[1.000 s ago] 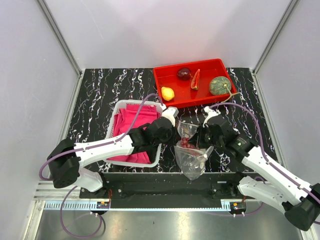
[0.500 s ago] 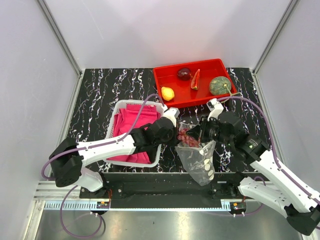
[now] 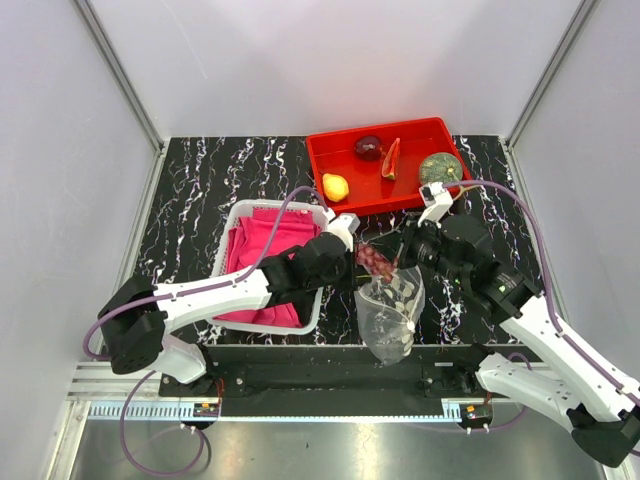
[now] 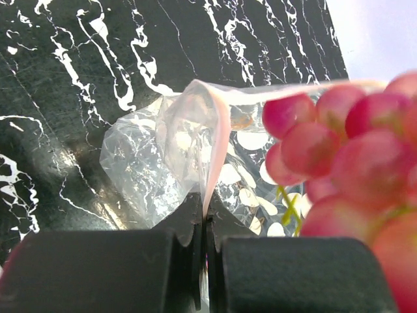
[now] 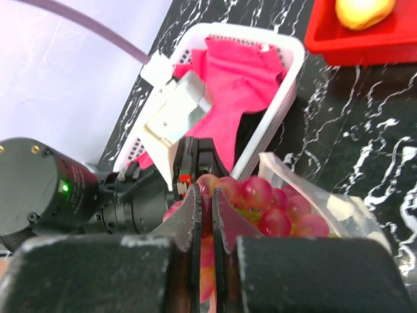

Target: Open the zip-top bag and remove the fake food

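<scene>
The clear dotted zip-top bag hangs open-mouthed over the table's near edge. My left gripper is shut on its pink rim, as the left wrist view shows, with the bag beyond the jaws. My right gripper is shut on the pinkish red grapes and holds them at the bag's mouth; in the right wrist view the jaws pinch the grapes. The grapes also fill the right of the left wrist view. The lemon, dark red fruit, watermelon slice and green melon lie in the red tray.
A white basket of pink cloth sits just left of the left gripper; it also shows in the right wrist view. The red tray is at the back right. Grey walls stand on three sides.
My right gripper has moved up and toward the far side, drawing the grapes from inside the bag to its mouth. The bag has swung and now hangs below both grippers.
</scene>
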`<state>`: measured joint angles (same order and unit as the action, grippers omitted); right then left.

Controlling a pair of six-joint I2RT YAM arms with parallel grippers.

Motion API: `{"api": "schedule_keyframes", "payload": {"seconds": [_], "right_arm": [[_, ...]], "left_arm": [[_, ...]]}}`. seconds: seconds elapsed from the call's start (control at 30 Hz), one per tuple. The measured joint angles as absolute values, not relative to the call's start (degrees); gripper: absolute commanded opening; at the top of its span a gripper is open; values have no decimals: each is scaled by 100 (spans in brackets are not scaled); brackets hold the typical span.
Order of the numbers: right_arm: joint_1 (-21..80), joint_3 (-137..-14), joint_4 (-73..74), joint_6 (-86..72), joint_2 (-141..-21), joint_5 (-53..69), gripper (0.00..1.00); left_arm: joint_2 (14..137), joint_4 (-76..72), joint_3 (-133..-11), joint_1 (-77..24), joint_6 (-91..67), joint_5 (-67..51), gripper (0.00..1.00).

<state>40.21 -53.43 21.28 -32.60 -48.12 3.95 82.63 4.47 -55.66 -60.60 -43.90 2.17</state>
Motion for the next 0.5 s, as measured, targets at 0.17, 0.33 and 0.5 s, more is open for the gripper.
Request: {"api": "schedule_keyframes", "payload": {"seconds": [0.17, 0.33, 0.5], "right_arm": [[4021, -5732, 2231, -3013, -4853, 34, 0], [4025, -6440, 2213, -2532, -4991, -648, 0], [4025, -6978, 2104, -2032, -5463, -1380, 0]], "left_arm": [[8263, 329, -5443, -6062, -4403, 202, 0], [8263, 325, -5352, -6062, -4401, 193, 0], [8263, 333, -5343, -6062, -4368, 196, 0]]}}
